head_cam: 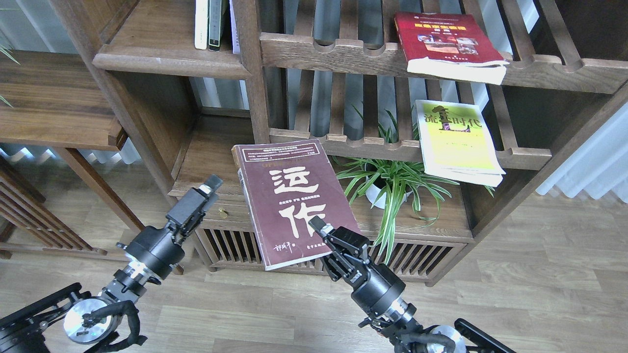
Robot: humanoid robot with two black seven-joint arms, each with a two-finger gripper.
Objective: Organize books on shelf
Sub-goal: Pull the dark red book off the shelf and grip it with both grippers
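Observation:
My right gripper (320, 229) is shut on the lower right corner of the dark maroon book (289, 196), which hangs tilted in the air in front of the cabinet. One finger lies on its cover and the other is hidden beneath. Left of the book, apart from its edge, my left gripper (202, 193) points up and to the right; its fingers read as one dark block. The yellow-green book (456, 142) lies on the lower slatted rack, the red book (449, 41) on the upper rack. The shelf (167, 61), a flat brown board, is at upper left.
A few thin books (208, 24) stand at the shelf's right end by a dark post. A potted spider plant (387, 186) sits on the cabinet top, right of the held book. The low cabinet (235, 245) has a drawer and slatted doors. A wooden side table (54, 103) stands at left.

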